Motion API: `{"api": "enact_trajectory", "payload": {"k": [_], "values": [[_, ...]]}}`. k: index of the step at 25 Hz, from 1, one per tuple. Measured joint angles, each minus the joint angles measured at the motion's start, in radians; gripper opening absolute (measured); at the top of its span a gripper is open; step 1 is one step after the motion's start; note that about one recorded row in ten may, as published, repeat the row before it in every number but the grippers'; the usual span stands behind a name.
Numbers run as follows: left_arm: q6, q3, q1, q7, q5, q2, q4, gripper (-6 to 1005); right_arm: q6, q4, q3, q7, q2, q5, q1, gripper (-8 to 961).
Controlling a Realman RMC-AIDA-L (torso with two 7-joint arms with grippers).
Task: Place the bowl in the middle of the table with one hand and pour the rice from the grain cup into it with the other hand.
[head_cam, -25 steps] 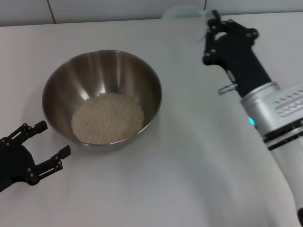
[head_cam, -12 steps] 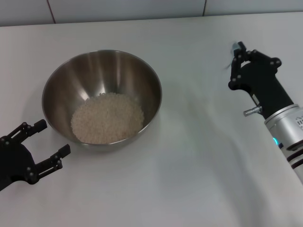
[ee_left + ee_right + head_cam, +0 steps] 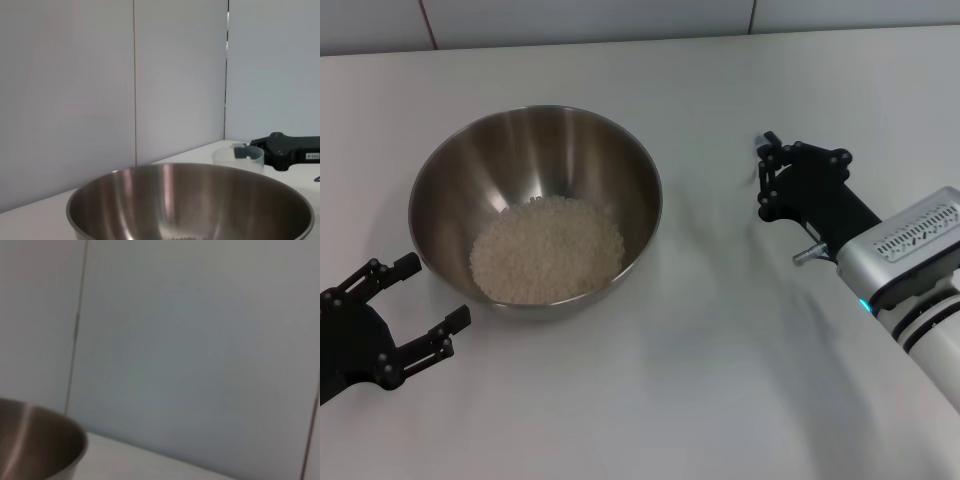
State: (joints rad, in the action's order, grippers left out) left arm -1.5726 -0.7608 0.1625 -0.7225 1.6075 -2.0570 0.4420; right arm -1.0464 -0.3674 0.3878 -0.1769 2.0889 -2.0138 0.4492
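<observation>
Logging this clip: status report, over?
Left claw open, beside bowl. Right claw at grain cup, right of bowl. Rice in bowl. Nothing in the way.

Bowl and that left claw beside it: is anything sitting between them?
Nothing visible. Only bare white table lies between the open left claw and the bowl, which holds the rice. The right claw is on the bowl's other side.
</observation>
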Motion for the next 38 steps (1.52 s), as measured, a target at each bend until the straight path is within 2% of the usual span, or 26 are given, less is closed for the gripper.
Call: {"api": "enact_trajectory", "payload": {"k": [12,23,33,38], "values": [[0.002,0.000,0.000,0.001,0.000,0.000,-0.002,842,0.053,-0.001,0.000,0.009,0.000,-0.001,0.022,21],[0.002,0.000,-0.001,0.000,0.000,0.000,-0.002,842,0.058,0.000,-0.007,0.057,-0.005,-0.002,0.001,410],[0.000,0.000,-0.002,0.000,0.000,0.001,-0.002,842,-0.040,-0.008,-0.018,0.079,-0.010,-0.025,-0.086,620],[0.000,0.000,-0.007,0.000,0.000,0.003,-0.002,842,-0.137,0.065,-0.018,0.284,-0.019,-0.155,-0.125,745]]}}
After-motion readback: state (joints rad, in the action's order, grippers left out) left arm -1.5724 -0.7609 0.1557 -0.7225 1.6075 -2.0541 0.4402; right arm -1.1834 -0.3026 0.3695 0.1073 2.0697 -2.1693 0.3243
